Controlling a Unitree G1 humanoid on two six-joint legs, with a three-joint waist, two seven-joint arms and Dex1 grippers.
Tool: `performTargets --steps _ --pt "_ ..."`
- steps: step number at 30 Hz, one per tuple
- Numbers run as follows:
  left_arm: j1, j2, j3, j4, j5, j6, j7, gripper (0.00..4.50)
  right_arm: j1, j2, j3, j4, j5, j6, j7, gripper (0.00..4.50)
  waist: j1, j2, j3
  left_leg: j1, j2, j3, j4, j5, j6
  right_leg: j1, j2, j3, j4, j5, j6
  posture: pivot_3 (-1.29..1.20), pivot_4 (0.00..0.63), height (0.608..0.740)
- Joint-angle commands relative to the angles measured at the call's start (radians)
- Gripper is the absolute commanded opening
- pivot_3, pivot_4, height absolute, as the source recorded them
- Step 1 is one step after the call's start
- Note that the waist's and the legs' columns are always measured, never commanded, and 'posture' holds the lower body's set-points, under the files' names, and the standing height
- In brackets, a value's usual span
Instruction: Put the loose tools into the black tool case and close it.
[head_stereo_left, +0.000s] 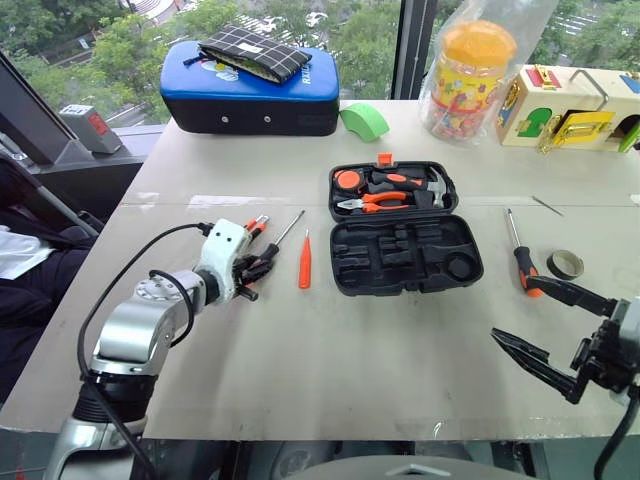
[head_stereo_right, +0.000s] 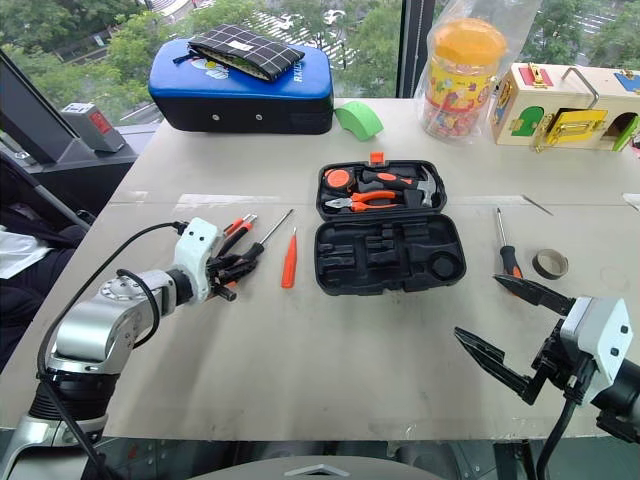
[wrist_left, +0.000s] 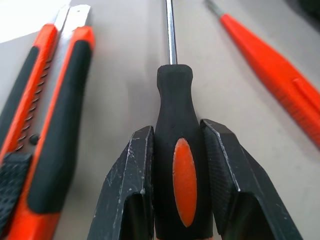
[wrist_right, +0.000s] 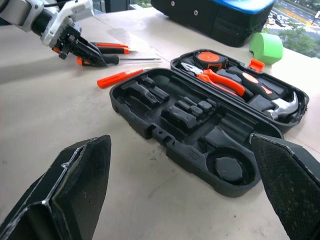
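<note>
The black tool case (head_stereo_left: 405, 255) lies open in the middle of the worktop (head_stereo_left: 330, 350). Its nearer half shows bare moulded recesses; its far half holds a hammer (head_stereo_left: 425, 185), orange-handled pliers (head_stereo_left: 375, 202) and a round orange-and-black tape measure (head_stereo_left: 349, 180), with the small orange latch (head_stereo_left: 385, 158) at the far edge.

To the left of the case, well apart from it, lie three of the loose tools side by side. Nearest the case is the small all-orange screwdriver (head_stereo_left: 305, 265). Next comes a steel-shaft screwdriver (wrist_left: 177, 150), and farthest from the case is the orange-and-black utility knife (wrist_left: 47, 115). The left tool (head_stereo_left: 255, 270) rests low on the worktop there, its two black fingers (wrist_left: 125, 185) pressed against either side of that screwdriver's black handle, pinching it; the shaft points away from the fingers.

To the right of the case lies the second steel-shaft screwdriver (head_stereo_left: 520, 255), with a small roll of tape (head_stereo_left: 565, 264) just to the right of it. The right tool (head_stereo_left: 560, 335) hovers nearer than these, right of the case and apart from it, its fingers (wrist_right: 75, 190) spread wide with nothing between them.

Beyond the case, at the back of the worktop, stand a blue-topped padded case (head_stereo_left: 250, 90), a green arch-shaped block (head_stereo_left: 364, 120), a plastic jar with a yellow lid (head_stereo_left: 470, 75) and a wooden latch board (head_stereo_left: 575, 110).
</note>
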Motion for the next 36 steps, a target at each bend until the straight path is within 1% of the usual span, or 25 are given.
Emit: performTargets --steps 1,3,4,6,8,9,11,13,16,18,22,24,31,34,36 --pt "-0.138 0.033 0.093 -0.052 -0.165 -0.015 -0.179 0.79 0.025 0.025 -0.029 -0.028 -0.009 -0.043 -0.007 4.5 0.003 -0.003 0.002 -0.001 0.0 -0.002 0.001 0.0 0.0 0.0 0.0 -0.002 0.0 0.0 0.0 0.0 0.15 0.74" --pt "-0.206 0.09 0.01 -0.039 -0.155 -0.034 -0.312 0.79 0.036 0.037 -0.037 -0.023 -0.017 -0.052 -0.013 4.5 0.0 -0.003 0.002 -0.002 0.0 -0.004 0.002 0.001 -0.003 0.0 0.0 -0.006 0.001 0.0 0.0 0.0 0.15 0.74" --pt "-0.258 0.106 -0.053 -0.015 -0.122 -0.062 -0.369 0.79 0.042 0.043 -0.042 -0.021 -0.02 -0.058 -0.015 4.5 -0.003 -0.001 0.001 -0.001 0.0 -0.003 0.001 0.002 -0.004 0.0 0.0 -0.007 0.001 0.0 0.0 0.0 0.15 0.74" --pt "-0.354 0.107 -0.167 0.049 -0.039 -0.144 -0.449 0.79 0.052 0.05 -0.05 -0.016 -0.024 -0.066 -0.018 4.5 -0.002 0.002 -0.001 0.0 -0.002 -0.001 0.001 0.002 -0.004 0.001 0.002 -0.007 0.001 0.0 0.0 0.0 0.15 0.74" --pt "-0.465 0.071 -0.291 0.148 0.066 -0.251 -0.518 0.79 0.064 0.057 -0.065 -0.012 -0.03 -0.073 -0.021 4.5 0.0 0.002 -0.001 0.0 -0.004 0.0 0.001 0.003 -0.004 0.001 0.001 -0.006 0.001 0.0 0.0 0.0 0.15 0.74" --pt "-0.535 0.029 -0.352 0.224 0.113 -0.278 -0.54 0.79 0.077 0.061 -0.078 -0.012 -0.032 -0.077 -0.02 4.5 -0.001 0.001 0.0 0.0 -0.004 0.0 0.002 0.002 -0.004 0.002 0.002 -0.006 0.001 0.0 0.0 0.0 0.15 0.74" --pt "-0.633 -0.043 -0.439 0.359 0.195 -0.355 -0.576 0.79 0.104 0.069 -0.106 -0.019 -0.025 -0.079 -0.021 4.5 0.0 -0.001 0.001 0.0 -0.005 -0.001 0.003 0.002 -0.002 0.002 0.002 -0.007 0.002 0.0 0.0 0.0 0.15 0.74" --pt "-0.699 -0.101 -0.491 0.487 0.266 -0.421 -0.581 0.79 0.127 0.077 -0.13 -0.029 -0.02 -0.083 -0.024 4.5 -0.002 -0.002 0.001 -0.001 -0.004 -0.002 0.004 0.001 -0.001 0.002 0.003 -0.008 0.003 0.0 0.0 0.0 0.15 0.74" --pt "-0.764 -0.162 -0.528 0.641 0.342 -0.494 -0.584 0.79 0.156 0.087 -0.154 -0.043 -0.017 -0.088 -0.026 4.5 -0.013 -0.002 0.002 0.0 -0.004 -0.001 0.004 0.001 0.0 0.002 0.003 -0.007 0.003 -0.001 0.001 0.0 0.15 0.74" --pt "-0.786 -0.189 -0.529 0.709 0.374 -0.534 -0.578 0.79 0.167 0.091 -0.161 -0.05 -0.012 -0.087 -0.032 4.5 -0.024 -0.002 0.002 0.0 -0.003 -0.001 0.003 0.001 0.0 0.001 0.004 -0.007 0.003 -0.001 0.001 0.0 0.15 0.74" --pt "-0.802 -0.216 -0.555 0.839 0.453 -0.616 -0.584 0.79 0.178 0.092 -0.171 -0.068 -0.007 -0.081 -0.045 4.5 -0.028 -0.002 0.002 -0.001 -0.003 -0.002 0.002 0.001 0.0 0.001 0.004 -0.008 0.003 -0.001 0.002 0.0 0.15 0.74" --pt "-0.809 -0.228 -0.551 0.878 0.478 -0.65 -0.585 0.79 0.172 0.09 -0.168 -0.07 -0.014 -0.081 -0.057 4.5 -0.028 -0.003 0.003 0.0 -0.003 -0.002 0.003 0.001 0.0 0.001 0.003 -0.007 0.003 -0.001 0.002 0.0 0.15 0.74" --pt "-0.843 -0.249 -0.532 0.969 0.529 -0.673 -0.58 0.79 0.168 0.088 -0.15 -0.082 -0.019 -0.074 -0.078 4.5 -0.022 -0.005 0.004 -0.001 -0.004 -0.003 0.005 0.0 0.0 0.002 0.003 -0.009 0.005 -0.001 0.002 0.0 0.15 0.74" --pt "-0.849 -0.251 -0.545 1.016 0.562 -0.737 -0.568 0.79 0.156 0.084 -0.138 -0.071 -0.028 -0.076 -0.081 4.5 -0.022 -0.005 0.004 -0.001 -0.004 -0.003 0.006 0.0 0.0 0.002 0.003 -0.009 0.005 -0.001 0.002 0.0 0.15 0.74" --pt "-0.855 -0.257 -0.54 1.03 0.574 -0.759 -0.546 1.84 0.148 0.082 -0.133 -0.065 -0.036 -0.079 -0.082 4.5 -0.022 -0.005 0.004 0.0 -0.004 -0.004 0.006 0.0 0.0 0.002 0.003 -0.01 0.006 -0.001 0.002 0.0 0.15 0.74"
